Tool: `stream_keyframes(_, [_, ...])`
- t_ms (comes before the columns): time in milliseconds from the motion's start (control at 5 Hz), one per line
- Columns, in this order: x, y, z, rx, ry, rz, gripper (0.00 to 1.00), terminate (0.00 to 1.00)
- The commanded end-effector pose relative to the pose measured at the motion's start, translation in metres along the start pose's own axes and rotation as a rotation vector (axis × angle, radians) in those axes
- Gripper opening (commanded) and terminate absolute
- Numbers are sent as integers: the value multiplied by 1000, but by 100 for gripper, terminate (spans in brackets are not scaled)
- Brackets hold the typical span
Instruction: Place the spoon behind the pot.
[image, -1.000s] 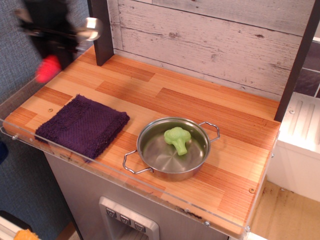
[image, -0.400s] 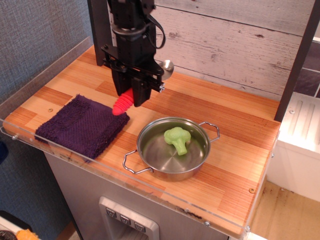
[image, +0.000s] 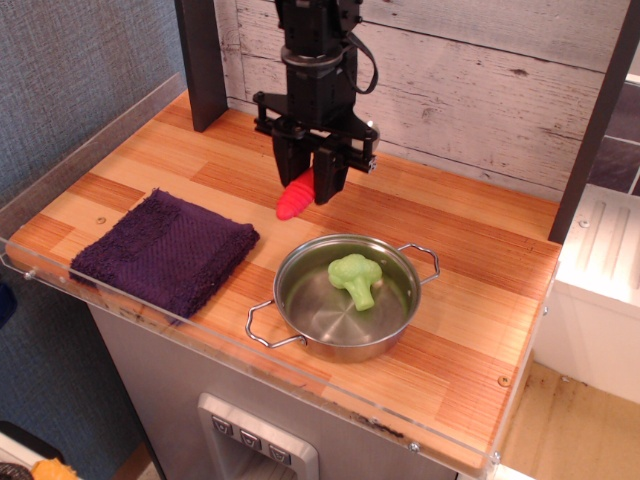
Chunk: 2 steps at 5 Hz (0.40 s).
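My black gripper (image: 312, 180) hangs above the counter, behind and a little left of the pot, and is shut on the spoon (image: 296, 201). The red ribbed handle shows, sticking out down and to the left below the fingers; the silver bowl is mostly hidden behind the gripper, its edge peeking out at the upper right of the fingers. The shiny steel pot (image: 345, 296) with two wire loop handles sits at the front middle of the wooden counter and holds a green broccoli piece (image: 355, 279).
A folded purple cloth (image: 165, 250) lies at the front left. A dark post (image: 203, 60) stands at the back left, a grey plank wall (image: 450, 70) behind, and a clear plastic rim (image: 60, 170) along the left and front edges.
The gripper, holding the spoon, has moved from the far left to the right across the counter, and now hangs behind the pot. The pot and cloth have not moved.
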<state>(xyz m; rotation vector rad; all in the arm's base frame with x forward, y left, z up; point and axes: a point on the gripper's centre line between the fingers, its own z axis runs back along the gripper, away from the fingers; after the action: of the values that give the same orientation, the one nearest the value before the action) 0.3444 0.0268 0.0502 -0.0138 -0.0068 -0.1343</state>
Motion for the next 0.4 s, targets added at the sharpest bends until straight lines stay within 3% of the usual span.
stream_keyframes(0, [7,0,5,7,-14,2,0,0])
stream_keyframes(200, [0,1,-2,-15,15,0,0,0])
